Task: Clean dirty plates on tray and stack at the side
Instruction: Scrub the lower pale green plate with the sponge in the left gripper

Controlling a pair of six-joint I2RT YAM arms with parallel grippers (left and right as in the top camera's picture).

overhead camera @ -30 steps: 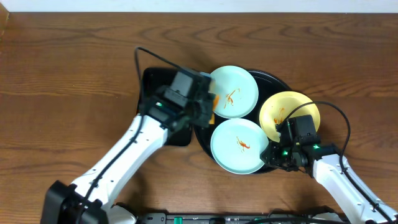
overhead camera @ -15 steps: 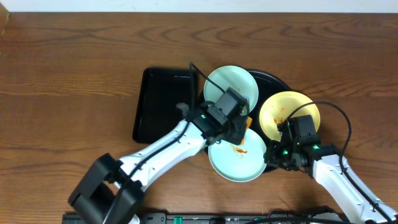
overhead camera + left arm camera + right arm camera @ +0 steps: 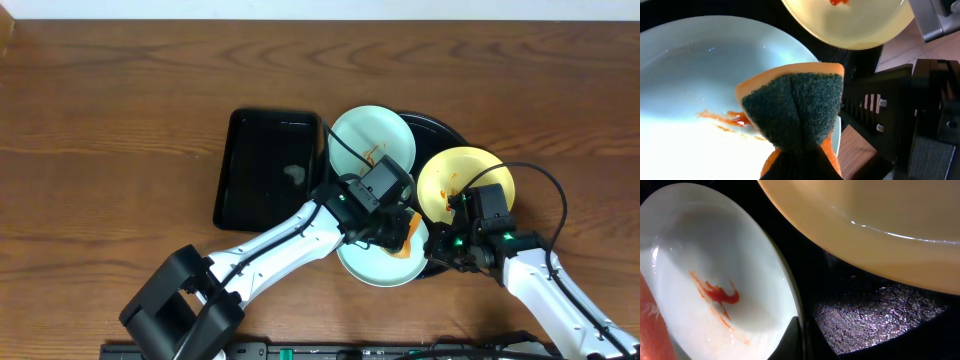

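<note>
The round black tray holds three smeared plates: a far mint plate, a yellow plate and a near mint plate. My left gripper is shut on an orange sponge with a green scouring face, held over the near mint plate beside its red smear. My right gripper is shut on that plate's right rim; its jaws pinch the edge. The smear shows in the right wrist view, with the sponge at its left edge.
A smaller rectangular black tray lies left of the round tray. The yellow plate overhangs the round tray's floor. The right arm is close to the sponge. Brown wood tabletop surrounds everything.
My left arm swung right and toward the front with the sponge, from the far mint plate to the near one. The near mint plate slid slightly frontward. The right arm stayed put.
</note>
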